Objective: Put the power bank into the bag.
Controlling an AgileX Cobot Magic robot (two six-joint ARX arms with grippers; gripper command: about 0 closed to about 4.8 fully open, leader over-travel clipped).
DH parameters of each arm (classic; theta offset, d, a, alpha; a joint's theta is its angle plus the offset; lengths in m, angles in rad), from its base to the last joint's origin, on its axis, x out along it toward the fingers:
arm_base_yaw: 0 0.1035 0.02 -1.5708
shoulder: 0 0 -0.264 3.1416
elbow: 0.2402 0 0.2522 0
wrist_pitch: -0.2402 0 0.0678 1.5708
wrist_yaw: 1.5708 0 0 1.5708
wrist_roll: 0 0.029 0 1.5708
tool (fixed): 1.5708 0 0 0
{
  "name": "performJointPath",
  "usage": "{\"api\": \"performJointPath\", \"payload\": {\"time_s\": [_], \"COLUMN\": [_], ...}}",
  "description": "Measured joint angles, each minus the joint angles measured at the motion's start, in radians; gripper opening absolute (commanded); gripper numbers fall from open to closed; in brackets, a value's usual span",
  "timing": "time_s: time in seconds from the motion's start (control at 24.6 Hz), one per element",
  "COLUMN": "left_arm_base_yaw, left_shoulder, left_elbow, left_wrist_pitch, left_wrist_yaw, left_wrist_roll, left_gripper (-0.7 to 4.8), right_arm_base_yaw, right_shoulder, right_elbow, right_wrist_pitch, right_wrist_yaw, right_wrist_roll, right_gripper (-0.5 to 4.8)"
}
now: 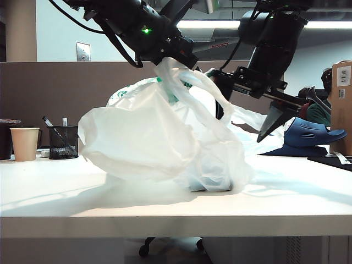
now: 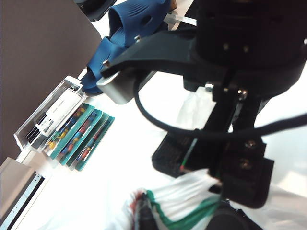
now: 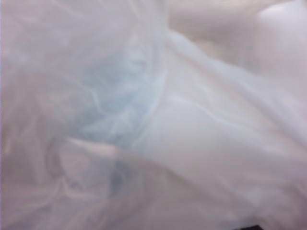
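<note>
Two arms work over the white counter [image 1: 55, 187], and nearest me the bag [image 1: 143, 137] slumps on it, billowed and crinkled. Its handle is pinched high in the left gripper [image 1: 175, 61], jaws clamped on the plastic. At the bag's right side the right gripper [image 1: 250, 113] hangs with its jaws spread wide and empty; its own camera sees only white film. I cannot find the power bank anywhere; it may already lie inside, though the plastic hides that. Farther back sit blue clogs [image 1: 311, 133], a paper cup [image 1: 25, 143] and a mesh pen pot [image 1: 63, 142].
</note>
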Motion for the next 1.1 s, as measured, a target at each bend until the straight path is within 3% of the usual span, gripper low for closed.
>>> {"api": "performJointPath", "payload": {"time_s": [0.16, 0.37, 0.77, 0.85, 1.02, 1.1], "left_arm_base_yaw": [0.001, 0.03, 0.025, 0.027, 0.03, 0.03], "left_shoulder": [-0.048, -0.123, -0.197, -0.197, -0.203, -0.203], "left_elbow": [-0.005, -0.01, -0.013, -0.012, -0.011, -0.01], "left_wrist_pitch": [-0.006, -0.018, -0.029, -0.042, -0.106, -0.159], "left_wrist_yaw": [-0.015, -0.091, -0.114, -0.118, -0.082, -0.054], "left_wrist_roll": [0.0, 0.004, 0.007, -0.026, -0.064, -0.069], "left_gripper": [0.06, 0.89, 0.89, 0.99, 2.01, 3.12], "right_arm_base_yaw": [-0.006, -0.013, -0.013, -0.011, -0.013, -0.013], "right_shoulder": [-0.008, -0.014, 0.014, 0.013, 0.014, 0.014], "right_elbow": [0.003, 0.0, 0.001, 0.001, 0.0, -0.001], "right_wrist_pitch": [0.015, 0.018, 0.056, 0.057, 0.051, 0.042], "right_wrist_yaw": [0.017, 0.032, 0.041, 0.043, 0.039, 0.029], "right_wrist_roll": [-0.006, -0.029, -0.018, -0.005, 0.002, 0.003], "right_gripper": [4.79, 4.79, 4.79, 4.79, 4.79, 4.79]}}
